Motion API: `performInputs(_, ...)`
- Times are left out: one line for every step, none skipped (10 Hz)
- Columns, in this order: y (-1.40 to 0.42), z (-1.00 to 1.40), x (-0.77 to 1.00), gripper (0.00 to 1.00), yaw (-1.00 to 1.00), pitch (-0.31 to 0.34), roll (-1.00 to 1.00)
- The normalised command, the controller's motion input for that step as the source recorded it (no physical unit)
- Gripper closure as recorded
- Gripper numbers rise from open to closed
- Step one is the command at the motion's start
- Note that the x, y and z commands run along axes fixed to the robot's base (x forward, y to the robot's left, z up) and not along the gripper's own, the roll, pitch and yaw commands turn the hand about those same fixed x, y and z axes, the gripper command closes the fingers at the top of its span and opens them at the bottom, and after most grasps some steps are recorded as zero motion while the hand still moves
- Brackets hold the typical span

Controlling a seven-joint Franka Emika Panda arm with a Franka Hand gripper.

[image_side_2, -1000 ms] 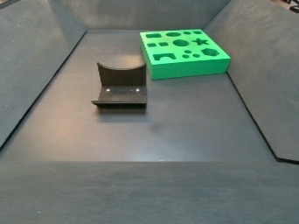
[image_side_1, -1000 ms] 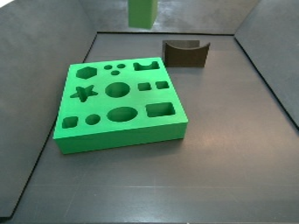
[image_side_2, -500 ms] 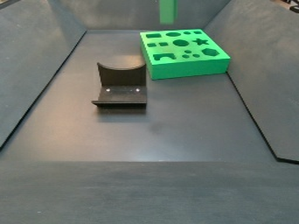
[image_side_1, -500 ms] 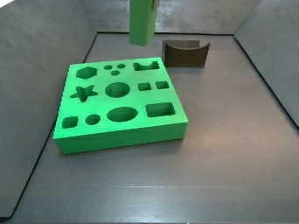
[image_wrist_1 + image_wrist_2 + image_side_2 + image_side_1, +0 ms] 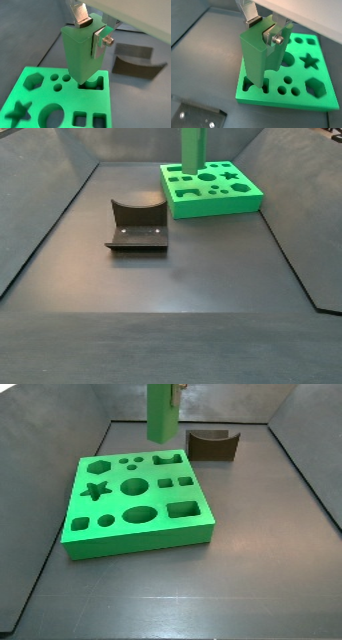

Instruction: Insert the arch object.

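Observation:
My gripper is shut on a tall green bar, held upright by its top end; it also shows in a wrist view. The bar's lower end hangs a little above the arch-shaped hole at the far side of the green board. The bar shows in both side views. The only dark piece with a half-round notch is the upright of the fixture. No separate small dark brown block shows.
The green board with several shaped holes lies on the dark floor. The fixture stands beside it near the back wall. Sloping dark walls close in the floor on the sides.
The green bar has come down into the side views from above, and its lower end now stands closer to the board's arch-shaped hole.

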Motion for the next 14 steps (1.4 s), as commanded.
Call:
performInputs(0.00, -0.08, 0.00, 1.00, -1.00, -0.019, 0.00)
performInputs(0.00, -0.27, 0.00, 1.00, -1.00, 0.000, 0.00)
performInputs(0.00, -0.43, 0.00, 1.00, -1.00, -0.034, -0.05)
performInputs(0.00, -0.53, 0.00, 1.00, -1.00, 0.000, -0.01)
performInputs(0.00, -0.51, 0.00, 1.00, -1.00, 0.000, 0.00)
performInputs(0.00, -0.43, 0.00, 1.00, -1.00, 0.000, -0.03)
performInputs(0.00, -0.32, 0.01, 1.00, -1.00, 0.000, -0.06)
performInputs(0.00, -0.25, 0.01, 1.00, -1.00, 0.000, -0.03)
performInputs(0.00, -0.12, 0.04, 1.00, -0.98, 0.000, 0.00)
performInputs(0.07, 0.00, 0.19, 1.00, -0.88, 0.000, -0.03)
performInputs(0.11, -0.01, 0.32, 1.00, -0.78, 0.000, -0.09)
performInputs(0.15, -0.16, 0.13, 1.00, -0.45, 0.000, -0.08)
performInputs(0.00, -0.46, -0.01, 1.00, -0.13, -0.079, 0.00)
performInputs(-0.05, -0.50, -0.10, 1.00, -0.10, -0.117, -0.03)
